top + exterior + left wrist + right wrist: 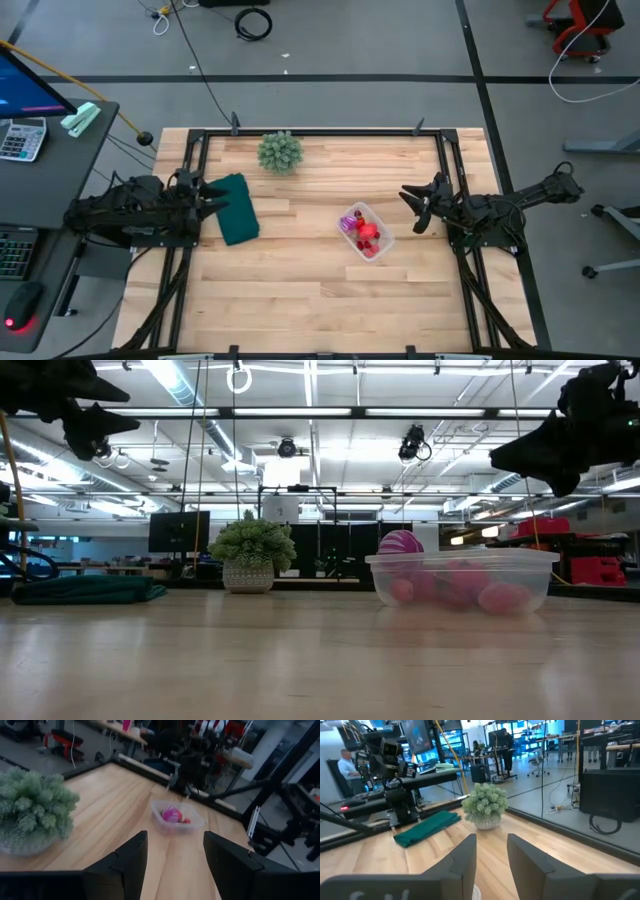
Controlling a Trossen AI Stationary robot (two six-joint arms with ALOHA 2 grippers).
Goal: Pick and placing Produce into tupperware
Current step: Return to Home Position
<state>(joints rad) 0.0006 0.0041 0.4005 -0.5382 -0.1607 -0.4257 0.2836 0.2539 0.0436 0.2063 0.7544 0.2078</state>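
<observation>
Wooden desk (290, 290), workshop behind; tupperware (377, 222) of produce (366, 236) lies diagonally; left gripper (213, 197), right gripper (412, 205): fingers apart, empty.

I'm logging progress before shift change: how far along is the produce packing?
Done: the produce sits in the tupperware, the striped ball included; I see no loose piece on the table. In hand: nothing. The left gripper hangs open above the green cloth's edge, and the right gripper hangs open beside the tupperware; both are empty. Left: seemingly only parking the arms.
</observation>
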